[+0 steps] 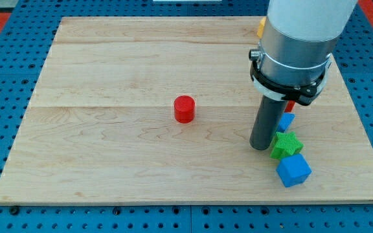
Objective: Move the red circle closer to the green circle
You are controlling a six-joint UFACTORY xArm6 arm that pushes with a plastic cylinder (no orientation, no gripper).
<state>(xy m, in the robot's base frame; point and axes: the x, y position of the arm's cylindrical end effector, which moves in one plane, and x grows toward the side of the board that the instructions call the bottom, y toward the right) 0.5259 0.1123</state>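
The red circle (184,109) is a short red cylinder standing alone near the board's middle. My tip (260,147) rests on the board well to the view's right of it, right next to a green star-shaped block (286,145). No green circle shows; the arm's wide body (300,39) hides part of the board's upper right.
A blue cube (294,170) lies just below the green star. A smaller blue block (285,121) and a red piece (291,105) peek out beside the rod. A yellow block (261,26) shows at the arm's left edge near the top. The wooden board (109,162) sits on blue pegboard.
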